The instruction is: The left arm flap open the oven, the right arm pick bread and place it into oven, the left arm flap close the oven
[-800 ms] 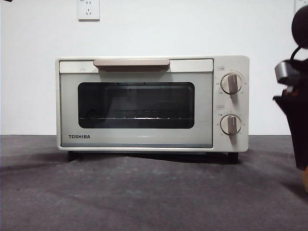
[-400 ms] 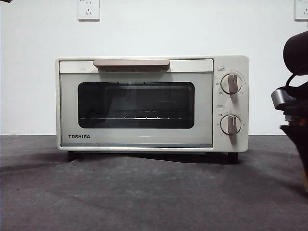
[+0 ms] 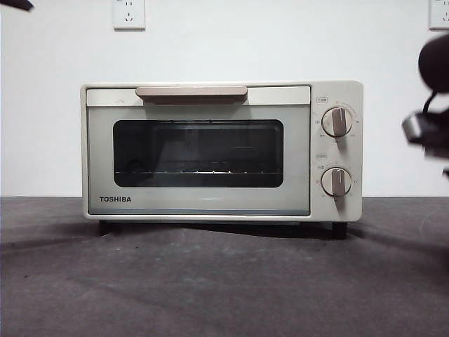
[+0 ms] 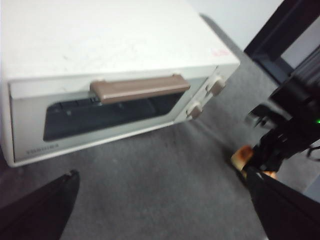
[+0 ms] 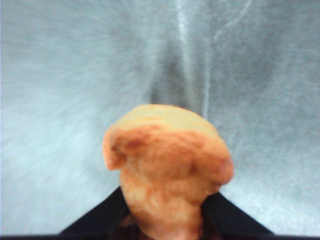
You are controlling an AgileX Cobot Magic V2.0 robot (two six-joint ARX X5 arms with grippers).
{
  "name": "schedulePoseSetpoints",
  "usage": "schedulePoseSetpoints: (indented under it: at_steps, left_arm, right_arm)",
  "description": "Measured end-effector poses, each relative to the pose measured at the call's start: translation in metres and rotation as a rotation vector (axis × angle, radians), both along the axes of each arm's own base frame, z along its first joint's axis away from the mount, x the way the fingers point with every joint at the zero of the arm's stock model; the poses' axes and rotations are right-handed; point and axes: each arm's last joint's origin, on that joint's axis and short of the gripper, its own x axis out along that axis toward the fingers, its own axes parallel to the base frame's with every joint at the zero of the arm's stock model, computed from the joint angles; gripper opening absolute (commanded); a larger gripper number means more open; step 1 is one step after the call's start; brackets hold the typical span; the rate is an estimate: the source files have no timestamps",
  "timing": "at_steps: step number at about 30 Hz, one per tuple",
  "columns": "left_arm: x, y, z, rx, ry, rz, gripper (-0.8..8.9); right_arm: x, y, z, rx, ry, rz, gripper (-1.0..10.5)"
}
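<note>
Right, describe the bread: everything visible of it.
The bread is a small lumpy bun, golden-orange with a paler top and browner patches, its crust rough and baked-looking. The right wrist view shows it clamped between the right claw's black jaws, lifted off the grey table; only the jaws touch it. In the left wrist view it peeks out beside the right arm, off to the knob side of the closed oven.

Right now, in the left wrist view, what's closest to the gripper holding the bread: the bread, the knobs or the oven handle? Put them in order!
1. bread: clamped in the right gripper jaws.
2. knobs: on the end of the oven front nearest that gripper.
3. handle: along the door's top, beyond the knobs.
</note>
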Motion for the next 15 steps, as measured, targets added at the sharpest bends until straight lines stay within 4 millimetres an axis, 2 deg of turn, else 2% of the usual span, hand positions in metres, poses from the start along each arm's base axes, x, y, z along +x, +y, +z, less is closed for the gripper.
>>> schedulePoseSetpoints:
  at_steps: [9, 15]
  left_arm:
    - [0.035, -0.016, -0.007, 0.049, 0.142, -0.035, 5.22]
    - [0.053, -0.029, -0.004, 0.072, 0.169, -0.072, 5.15]
  right_arm:
    - [-0.04, -0.008, 0.052, 0.076, -0.177, -0.009, 1.0]
    - [-0.071, -0.015, 0.075, 0.17, -0.268, -0.014, 1.0]
